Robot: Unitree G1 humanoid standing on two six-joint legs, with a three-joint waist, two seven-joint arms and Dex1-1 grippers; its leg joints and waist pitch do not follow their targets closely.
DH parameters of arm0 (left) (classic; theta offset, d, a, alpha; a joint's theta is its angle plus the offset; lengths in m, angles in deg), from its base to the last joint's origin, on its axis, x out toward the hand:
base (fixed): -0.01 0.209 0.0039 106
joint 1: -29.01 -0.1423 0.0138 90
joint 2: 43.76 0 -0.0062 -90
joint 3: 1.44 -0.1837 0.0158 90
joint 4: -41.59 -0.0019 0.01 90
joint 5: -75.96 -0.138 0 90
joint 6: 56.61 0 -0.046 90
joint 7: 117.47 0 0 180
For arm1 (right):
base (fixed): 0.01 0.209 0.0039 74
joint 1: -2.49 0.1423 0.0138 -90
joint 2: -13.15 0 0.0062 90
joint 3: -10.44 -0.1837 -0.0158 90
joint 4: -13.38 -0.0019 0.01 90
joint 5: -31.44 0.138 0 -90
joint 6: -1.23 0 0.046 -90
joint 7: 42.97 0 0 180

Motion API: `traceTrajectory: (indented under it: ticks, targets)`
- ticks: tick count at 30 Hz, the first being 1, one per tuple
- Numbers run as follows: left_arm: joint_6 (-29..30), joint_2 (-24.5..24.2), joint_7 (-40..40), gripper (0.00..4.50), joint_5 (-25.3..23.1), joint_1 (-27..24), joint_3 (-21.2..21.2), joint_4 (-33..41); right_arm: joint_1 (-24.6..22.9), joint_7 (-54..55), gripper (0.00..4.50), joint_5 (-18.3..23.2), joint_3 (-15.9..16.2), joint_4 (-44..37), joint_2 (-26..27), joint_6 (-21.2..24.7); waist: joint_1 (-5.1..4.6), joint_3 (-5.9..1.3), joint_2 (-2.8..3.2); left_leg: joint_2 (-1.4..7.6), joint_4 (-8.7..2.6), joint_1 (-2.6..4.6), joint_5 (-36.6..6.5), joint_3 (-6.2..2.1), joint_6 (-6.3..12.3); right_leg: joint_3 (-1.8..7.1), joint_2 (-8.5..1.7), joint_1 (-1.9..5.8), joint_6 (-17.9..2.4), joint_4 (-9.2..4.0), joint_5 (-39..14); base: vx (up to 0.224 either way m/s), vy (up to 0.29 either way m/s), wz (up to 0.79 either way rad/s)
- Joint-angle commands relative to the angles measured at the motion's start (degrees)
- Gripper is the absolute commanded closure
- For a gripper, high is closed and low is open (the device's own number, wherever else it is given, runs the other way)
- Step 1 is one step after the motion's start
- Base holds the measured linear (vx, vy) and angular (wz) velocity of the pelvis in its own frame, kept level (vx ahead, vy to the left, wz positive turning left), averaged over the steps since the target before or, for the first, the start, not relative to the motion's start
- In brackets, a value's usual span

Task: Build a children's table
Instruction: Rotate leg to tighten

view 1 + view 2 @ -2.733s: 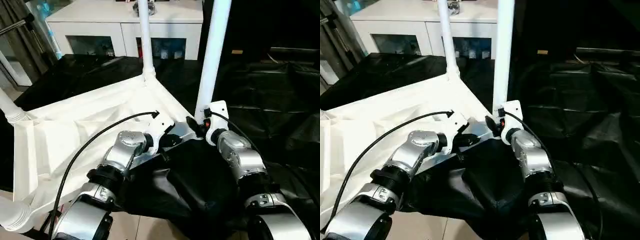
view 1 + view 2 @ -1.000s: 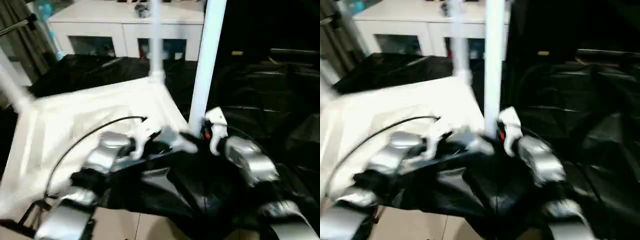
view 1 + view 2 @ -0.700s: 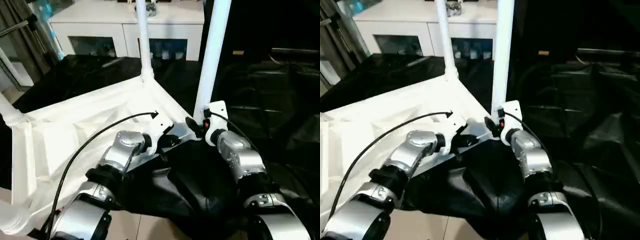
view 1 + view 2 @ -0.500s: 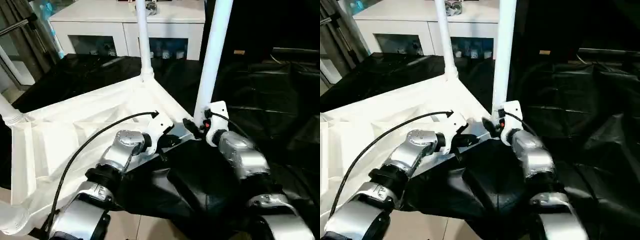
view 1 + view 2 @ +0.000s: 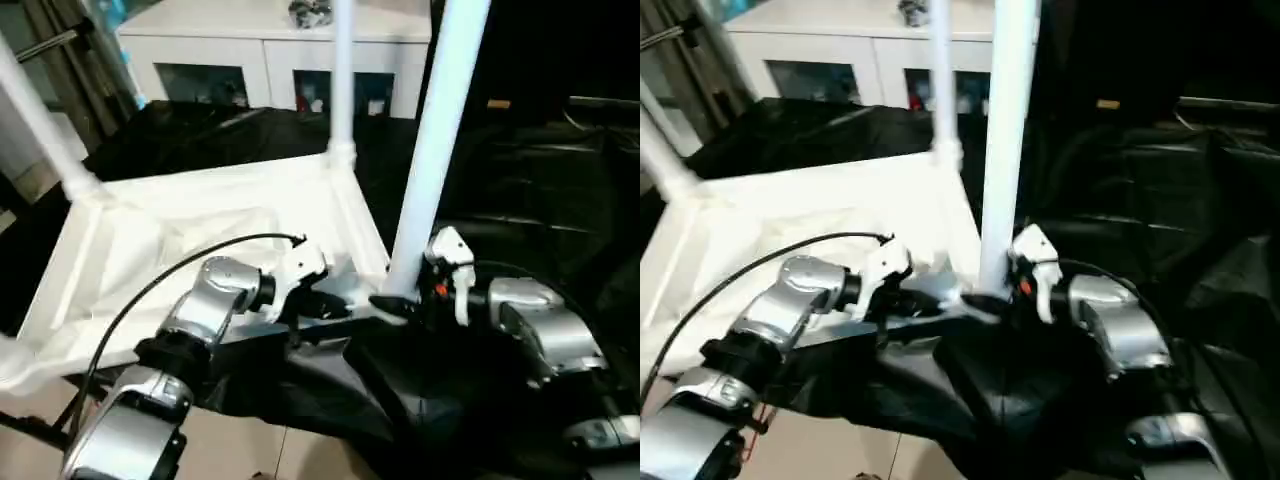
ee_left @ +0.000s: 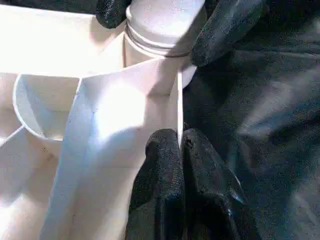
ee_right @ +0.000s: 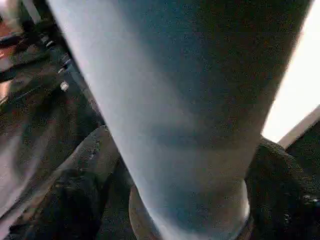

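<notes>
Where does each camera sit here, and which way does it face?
Left and right eye views: on the head, looking down over both silver forearms at the upturned tabletop.
Left wrist view: on the left arm, along the left gripper pinching a tabletop rib.
Right wrist view: on the right arm, close against the near leg, the right gripper around it.
Shared: that leg's base, seen from both wrists.

Near leg (image 5: 430,160) top cut off by frame edge; tabletop (image 5: 180,250) near-left corner cut off; head views motion-blurred.

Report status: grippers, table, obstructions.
Left gripper pinching tabletop rim. Right gripper clamped around near leg at its socket. Three legs upright. Black drape bunched beneath.
</notes>
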Motion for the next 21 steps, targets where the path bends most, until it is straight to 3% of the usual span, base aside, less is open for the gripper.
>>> traceTrajectory:
  ticks: [1,10,14,16,17,19,21]
  targets:
    - [-0.61,1.98,1.67,4.5,1.14,0.3,-2.51,2.14,-0.92,-4.63,1.11,0.66,6.51,-2.44,1.9,1.64,-0.01,-3.1,-0.87,5.83,-3.9,1.07,-9.85,-2.59,4.97,3.27,-6.18,2.07,-13.85,-3.72,-9.16,0.0,0.0,0.0]
    - [-0.3,2.03,2.53,4.5,1.5,0.12,-2.55,2.3,-1.84,-4.76,1.86,0.87,7.0,-4.17,2.24,3.16,0.0,-3.18,-0.78,5.71,-3.81,0.98,-9.3,-2.62,4.7,3.22,-6.26,2.19,-13.93,-3.68,-8.43,0.0,0.0,0.0]
    - [0.14,3.49,0.27,4.5,1.91,0.3,-1.39,1.83,-1.72,2.1,1.94,-0.2,4.46,-1.37,5.26,1.11,-0.02,-3.18,-0.64,5.73,-3.79,0.98,-9.1,-2.62,4.81,3.2,-6.28,2.14,-14.01,-3.68,-7.93,0.0,0.0,0.0]
    - [0.36,4.63,-2.76,4.5,1.65,0.98,-0.45,0.67,-0.18,8.82,1.94,-1.47,2.17,2.52,7.7,0.26,-0.41,-2.99,-0.56,5.67,-4.0,1.14,-10.83,-2.66,3.76,3.21,-6.23,1.8,-13.84,-3.99,-10.53,0.0,0.0,0.0]
    - [0.34,5.41,-5.16,4.5,1.27,1.55,0.1,-0.35,0.85,12.61,1.94,-2.07,0.9,4.87,8.95,-0.02,-0.89,-2.73,-0.65,5.42,-4.12,1.13,-13.07,-2.82,2.54,3.12,-6.34,1.86,-13.57,-4.32,-14.55,0.0,0.0,0.0]
    - [0.32,6.21,-7.64,4.5,0.87,2.16,0.65,-1.42,1.78,16.02,1.96,-2.24,-0.41,6.85,10.14,-0.15,-1.35,-2.42,-0.41,5.35,-4.35,1.62,-16.8,-3.03,0.8,3.23,-6.28,1.63,-11.72,-5.16,-21.08,0.0,0.0,0.0]
    - [0.28,7.47,-11.56,4.5,0.19,3.08,1.31,-3.02,3.21,21.12,1.96,-2.39,-2.27,9.78,11.87,-0.35,-2.17,-2.31,-0.32,5.32,-4.51,1.93,-19.69,-3.35,-0.64,3.17,-6.28,1.43,-11.26,-5.39,-23.67,0.0,0.0,0.0]
